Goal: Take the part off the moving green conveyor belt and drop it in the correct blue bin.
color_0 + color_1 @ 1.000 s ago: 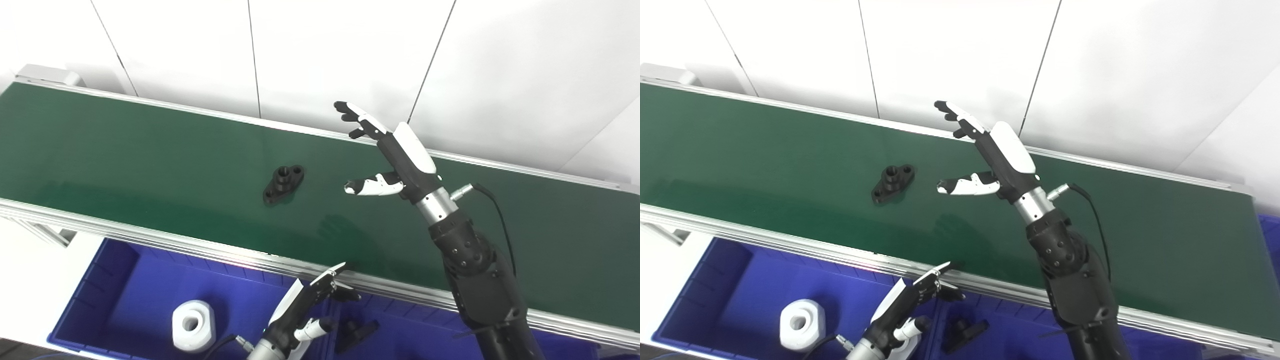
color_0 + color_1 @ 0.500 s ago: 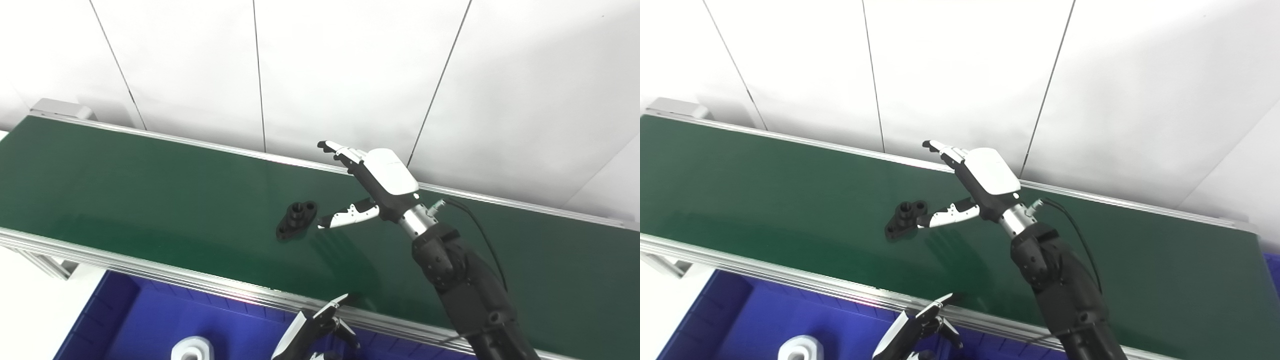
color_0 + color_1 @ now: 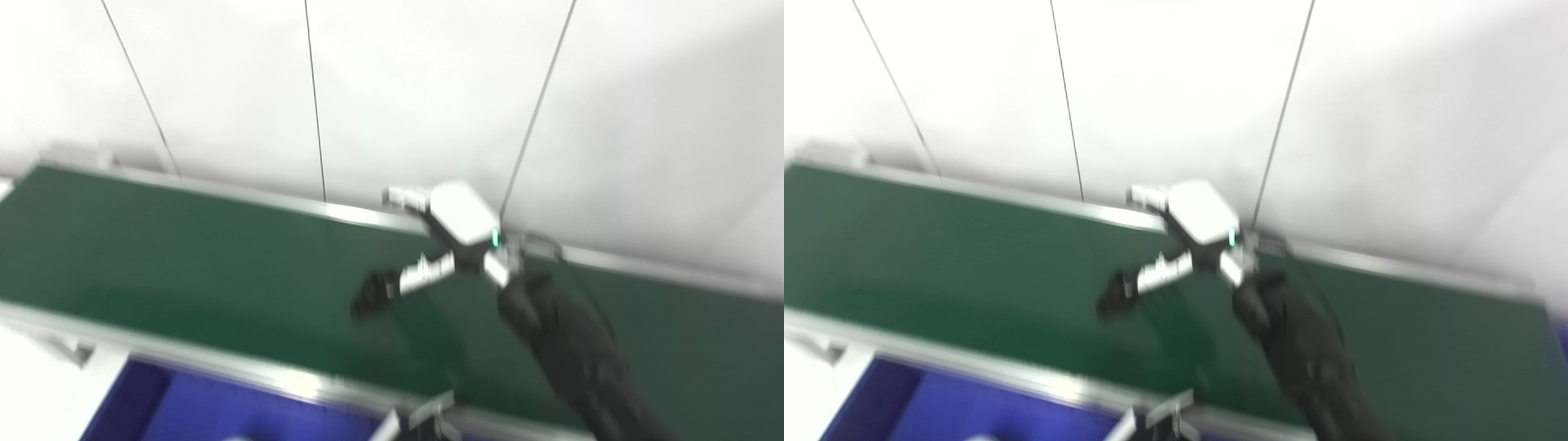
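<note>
Both views are motion-blurred. A small black part (image 3: 369,294) lies on the green conveyor belt (image 3: 184,257), near its middle. My right hand (image 3: 444,236) hovers just right of and above it, open, fingers stretched toward the back rail and thumb reaching down-left. The thumb tip overlaps the part's right end; whether it touches is hidden by blur. Only the fingertips of my left hand (image 3: 422,419) show at the bottom edge, extended and holding nothing, just in front of the belt's near rail.
A blue bin (image 3: 214,410) sits below the belt's near rail at the bottom left, its contents out of frame. White wall panels stand right behind the belt's far rail (image 3: 275,199).
The camera has kept tilting upward and the picture is now blurred. My right hand has lowered and reached left, so its thumb now meets the part. The part has drifted slightly right.
</note>
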